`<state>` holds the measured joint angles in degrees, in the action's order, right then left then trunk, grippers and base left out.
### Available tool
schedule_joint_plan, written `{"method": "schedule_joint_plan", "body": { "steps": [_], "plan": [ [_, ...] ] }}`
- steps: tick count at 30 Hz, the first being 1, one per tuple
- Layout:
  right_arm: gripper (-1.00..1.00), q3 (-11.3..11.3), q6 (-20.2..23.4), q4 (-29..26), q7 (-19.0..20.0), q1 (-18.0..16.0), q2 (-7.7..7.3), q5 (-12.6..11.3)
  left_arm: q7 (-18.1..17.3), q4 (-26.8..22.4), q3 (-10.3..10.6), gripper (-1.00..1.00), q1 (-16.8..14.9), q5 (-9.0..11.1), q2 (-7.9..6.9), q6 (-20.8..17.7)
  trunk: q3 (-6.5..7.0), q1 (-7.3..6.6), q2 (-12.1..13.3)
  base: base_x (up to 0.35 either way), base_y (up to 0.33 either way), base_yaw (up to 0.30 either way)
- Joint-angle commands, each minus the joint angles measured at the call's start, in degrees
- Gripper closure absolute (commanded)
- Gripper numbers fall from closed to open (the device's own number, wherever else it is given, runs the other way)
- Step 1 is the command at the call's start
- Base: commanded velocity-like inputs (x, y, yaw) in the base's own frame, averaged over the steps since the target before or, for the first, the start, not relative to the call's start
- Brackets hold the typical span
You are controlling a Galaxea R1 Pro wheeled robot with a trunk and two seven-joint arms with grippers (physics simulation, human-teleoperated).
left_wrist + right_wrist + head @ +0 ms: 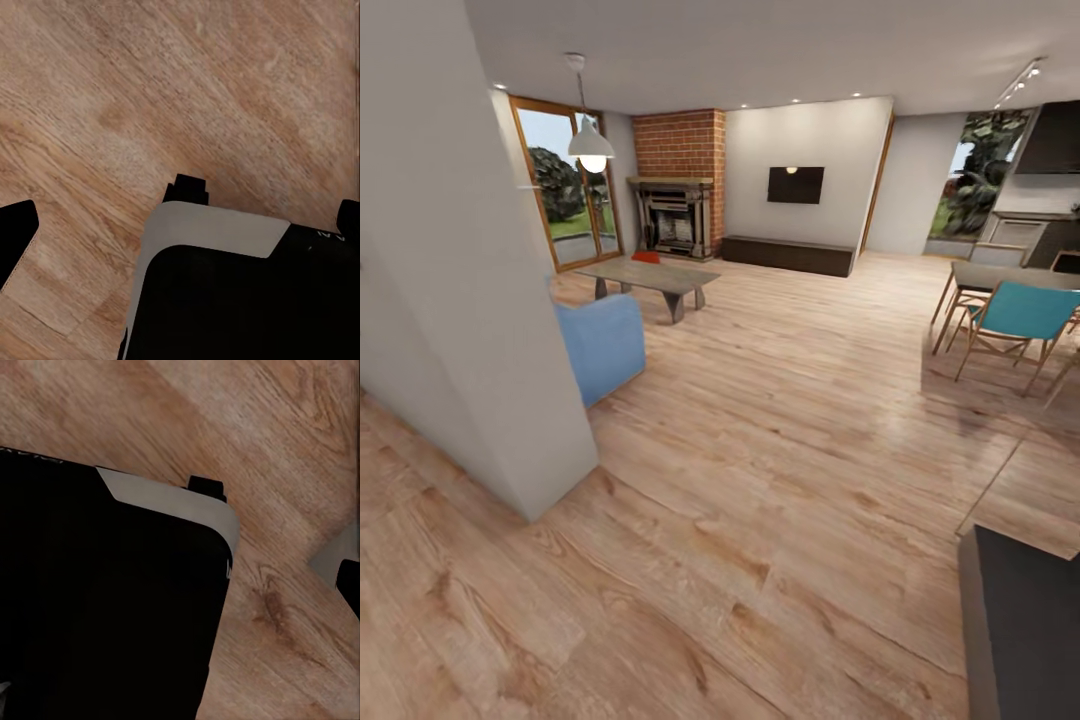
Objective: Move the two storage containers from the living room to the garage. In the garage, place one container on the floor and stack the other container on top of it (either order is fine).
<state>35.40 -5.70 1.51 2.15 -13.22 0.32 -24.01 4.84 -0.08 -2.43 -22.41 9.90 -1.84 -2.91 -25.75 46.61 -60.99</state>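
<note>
From the head camera the robot looks across a light wood floor (760, 480) into the living room: a brick chimney (680, 145) above a dark fireplace (673, 215), a long low cabinet (788, 254) under a wall screen, and a coffee table (650, 275) in front. Just behind that table, far from both arms, sits a small red-orange shape (646, 257), probably one of the containers; it is too small to tell whether both are there. A white wall corner (470, 300) and a blue seat (600, 345) stand close on the left, and dining chairs on the right. The left wrist camera looks down at wood planks and the robot's dark base (240, 300), with a black fingertip (15, 236) at the edge; whether that gripper is parted or closed cannot be told, and nothing is seen in it. The right wrist camera shows the same base (112, 600) and floor, grip likewise unclear. By appearances nothing is picked up yet: the whole task remains.
</note>
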Motion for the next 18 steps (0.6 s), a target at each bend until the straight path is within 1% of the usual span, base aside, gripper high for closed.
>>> {"method": "schedule_joint_plan", "body": {
  "steps": [1, 4, 6, 18],
  "plan": [
    [-1.00, 0.4, -0.3, 0.2, 0.2, -0.1, 0.03, -0.6, 0.1, 0.0, -0.2, -1.00, 0.0, 0.3, -0.01, -0.2, -0.05, 0.03, 0.0, 0.322, 0.000, -0.246],
    [-1.00, 0.5, -0.3, 0.2, 0.2, -0.1, 0.03, -0.6, 0.1, 0.0, -0.2, -1.00, 0.0, 0.3, -0.01, -0.2, -0.05, 0.03, 0.0, 0.322, 0.000, -0.228],
    [-1.00, 0.5, -0.3, 0.2, 0.2, -0.1, 0.03, -0.6, 0.1, 0.0, -0.2, -1.00, 0.0, 0.3, -0.01, -0.2, -0.05, 0.03, 0.0, 0.322, 0.000, -0.081],
    [-1.00, 0.5, -0.3, 0.2, 0.2, -0.1, 0.03, -0.6, 0.1, 0.0, -0.2, -1.00, 0.0, 0.3, -0.01, -0.2, -0.05, 0.03, 0.0, 0.322, 0.000, -0.007]
  ]
}}
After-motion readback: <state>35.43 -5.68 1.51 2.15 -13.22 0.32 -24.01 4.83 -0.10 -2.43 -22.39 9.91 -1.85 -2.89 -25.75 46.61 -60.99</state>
